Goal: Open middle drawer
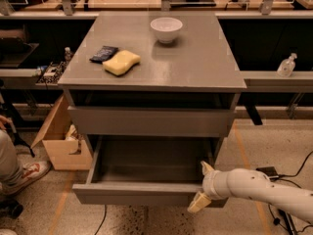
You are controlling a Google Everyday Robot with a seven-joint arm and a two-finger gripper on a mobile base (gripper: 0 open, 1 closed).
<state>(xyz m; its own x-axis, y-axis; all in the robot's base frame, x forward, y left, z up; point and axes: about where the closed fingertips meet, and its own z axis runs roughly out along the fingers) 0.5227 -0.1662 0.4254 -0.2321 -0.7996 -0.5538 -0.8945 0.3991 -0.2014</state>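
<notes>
Grey cabinet [195,58], viewed from the front and above. On top of the cabinet: bowl [166,29] toward the back, sponge [121,62] and dark packet [103,54] toward the left edge. Below the cabinet's top front, middle drawer [142,194] standing well out toward the camera, inside bare and in shadow. Lowest front hidden beneath it.

At the cabinet's front right, gripper [201,186] on the end of a white arm [264,187], set at the right end of the drawer's front panel. Fingers [198,202] apart: one over the panel's top edge toward the inside, the other low on the outer face. Cannot tell whether pressing on the panel or merely astride it.

Judging by looks: a stiff, flat-sided box, no give in the panel, moderate in weight while bare, running on slides hidden inside the cabinet. Smooth grey face, no handle, so probably slippery to pads pressed flat against it. Best taken by hooking over the top edge of the front panel, as here. Nearer the panel's middle would likely pull straighter; from the right end, some risk of skewing and binding if tugged hard. Seems close to fully open, so little travel left. Go gently near the stop to avoid jolting the cabinet and the bowl on it.
</notes>
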